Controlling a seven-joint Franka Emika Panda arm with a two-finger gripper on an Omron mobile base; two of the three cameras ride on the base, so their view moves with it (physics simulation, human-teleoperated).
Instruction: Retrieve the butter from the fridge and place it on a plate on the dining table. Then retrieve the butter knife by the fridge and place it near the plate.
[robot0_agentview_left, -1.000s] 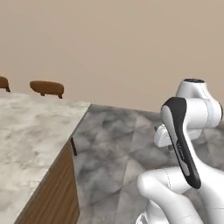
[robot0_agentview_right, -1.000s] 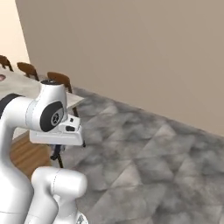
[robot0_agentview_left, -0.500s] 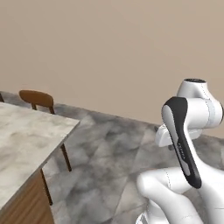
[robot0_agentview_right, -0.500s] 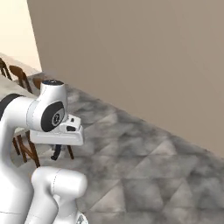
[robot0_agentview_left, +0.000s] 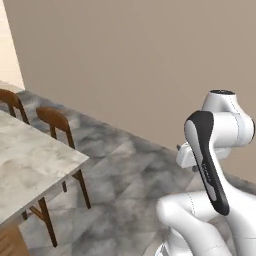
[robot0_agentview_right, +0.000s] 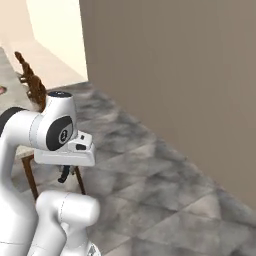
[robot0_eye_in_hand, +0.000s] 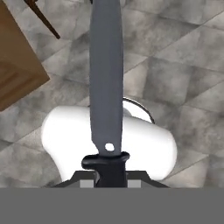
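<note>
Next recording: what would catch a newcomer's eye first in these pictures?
The butter knife stands out first: in the hand view its long grey blade runs up the middle, its dark handle clamped in the gripper over grey floor tiles. In the left base view, a corner of the dining table sits at the left with wooden chairs behind it, before a plain beige wall.
</note>
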